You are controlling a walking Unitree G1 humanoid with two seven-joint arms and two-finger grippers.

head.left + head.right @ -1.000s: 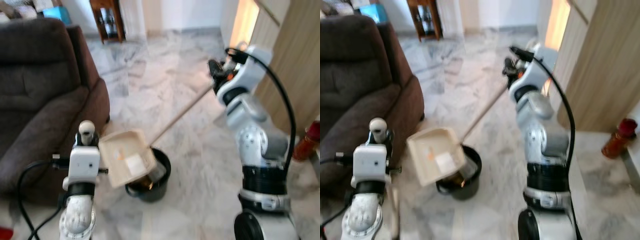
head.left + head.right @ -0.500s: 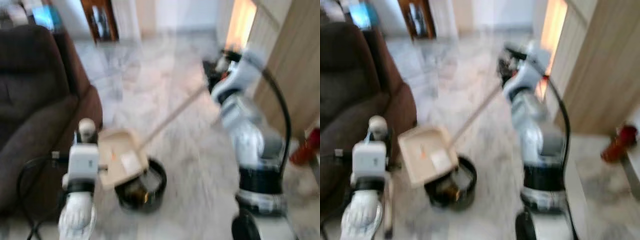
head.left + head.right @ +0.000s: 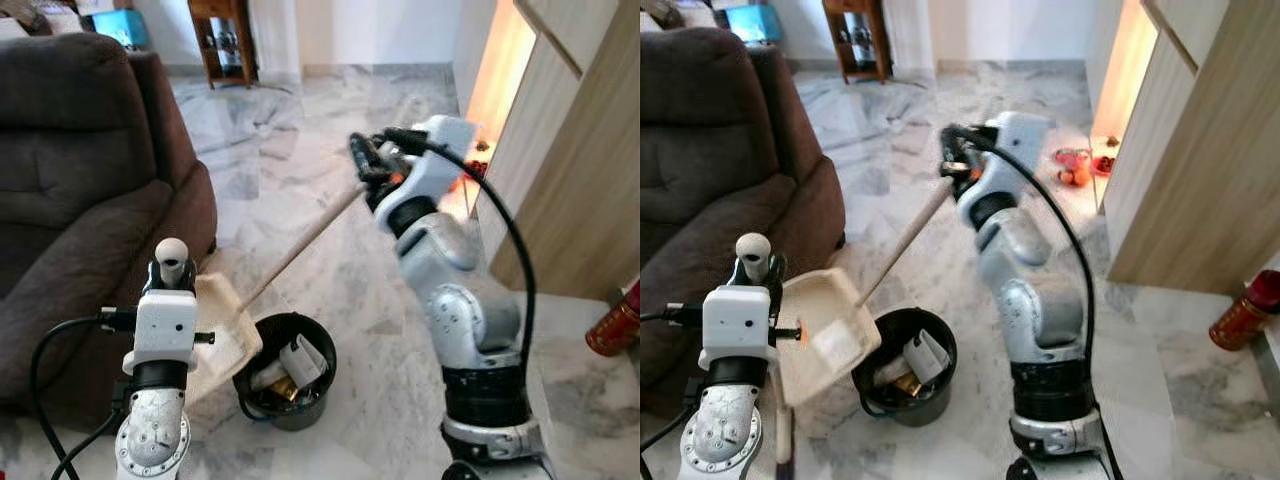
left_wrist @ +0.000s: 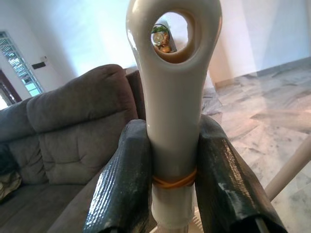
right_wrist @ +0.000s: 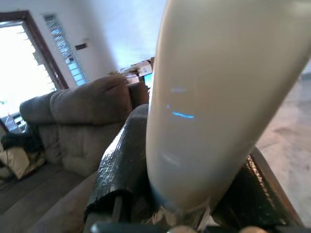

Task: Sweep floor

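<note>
A pale grey veined marble floor (image 3: pixel 300 130) carries everything. A black bucket (image 3: pixel 285 385) stands on it near the robot. A dark brown sofa (image 3: pixel 80 200) sits on the left. A red canister (image 3: pixel 612 325) stands at the right, and a wooden stand (image 3: pixel 222 40) far off.

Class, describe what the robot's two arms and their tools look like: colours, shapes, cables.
Both arms are silver with rounded joints and black bands. The left arm carries a white box-shaped wrist block and a looping black cable; the right arm has a long black cable too. Each tool has two long black fingers.
</note>
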